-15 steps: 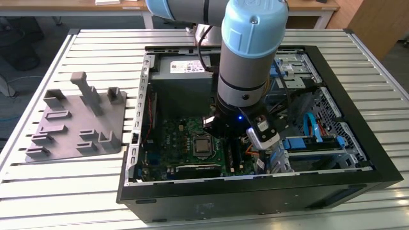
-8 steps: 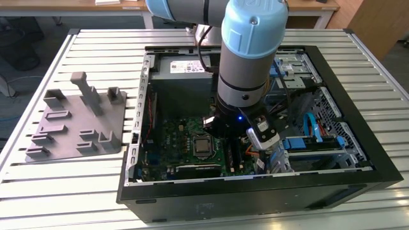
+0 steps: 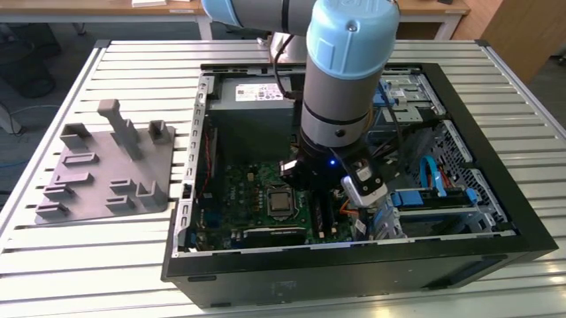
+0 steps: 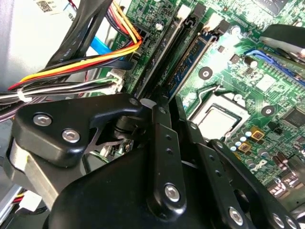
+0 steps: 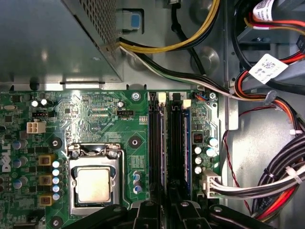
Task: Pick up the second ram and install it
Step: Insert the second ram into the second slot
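In the second wrist view the second ram (image 4: 190,67), a narrow blue-green board with dark chips, stands on edge in a memory slot of the green motherboard (image 4: 267,86). Its near end runs in between the black fingers (image 4: 162,133) of my gripper (image 4: 174,107), which is slightly open around it. In the first wrist view the gripper (image 5: 167,209) sits over the two long black memory slots (image 5: 155,143) beside the processor socket (image 5: 93,183). In the exterior view the gripper (image 3: 323,195) reaches down into the open computer case (image 3: 495,199).
Bundled power cables (image 4: 71,71) hang close beside the fingers, and more cables (image 5: 281,181) run along the case wall. The metal power supply (image 5: 57,38) lies beyond the slots. The grey fixture plate (image 3: 106,165) with upright blocks lies on the slatted table (image 3: 89,265), at the exterior view's left.
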Controlling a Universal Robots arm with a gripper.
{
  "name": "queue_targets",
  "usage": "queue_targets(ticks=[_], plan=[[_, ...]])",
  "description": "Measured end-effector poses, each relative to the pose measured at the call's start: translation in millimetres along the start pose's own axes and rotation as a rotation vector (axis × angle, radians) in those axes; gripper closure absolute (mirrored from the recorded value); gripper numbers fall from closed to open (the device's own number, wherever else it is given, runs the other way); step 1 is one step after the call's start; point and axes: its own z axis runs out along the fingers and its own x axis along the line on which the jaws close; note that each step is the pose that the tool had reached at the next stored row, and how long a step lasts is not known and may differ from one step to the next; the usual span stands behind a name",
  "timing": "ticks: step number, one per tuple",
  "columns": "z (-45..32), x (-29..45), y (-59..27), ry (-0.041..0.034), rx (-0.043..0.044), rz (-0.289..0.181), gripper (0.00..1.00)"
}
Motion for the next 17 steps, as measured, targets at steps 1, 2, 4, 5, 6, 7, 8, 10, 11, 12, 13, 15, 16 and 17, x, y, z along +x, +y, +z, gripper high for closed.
queue_targets(ticks=[1, 2, 4, 5, 6, 7, 8, 10, 11, 12, 13, 15, 16, 17], plan=[[-4.6, -0.1, 0.1, 0.0000, 0.0001, 0.000, 0.79], [-9.5, -0.2, 0.2, 0.0001, 0.0003, 0.000, 0.79], [-18.3, -0.4, 0.4, 0.0000, 0.0000, 0.000, 0.79], [-22.8, -0.5, 0.6, 0.0000, 0.0002, 0.000, 0.79], [-27.0, -0.6, 1.0, 0.0000, 0.0001, 0.000, 0.79], [-30.3, -0.7, 1.6, 0.0001, 0.0003, 0.000, 0.79], [-31.8, -0.7, 2.7, 0.0000, -0.0001, 0.000, 0.80], [-32.2, -0.7, 4.6, 0.0004, 0.0000, 0.000, 0.86], [-32.2, -1.0, 5.9, 0.0015, 0.0002, 0.000, 0.90], [-32.1, -1.2, 7.3, 0.0025, 0.0002, 0.000, 0.90], [-32.1, -1.3, 8.6, 0.0030, 0.0002, 0.000, 0.90], [-32.1, -1.3, 9.7, 0.0033, 0.0001, 0.000, 0.90], [-32.1, -1.3, 9.7, 0.0033, 0.0003, 0.000, 0.90], [-32.1, -1.3, 9.7, 0.0033, 0.0003, 0.000, 0.90]])
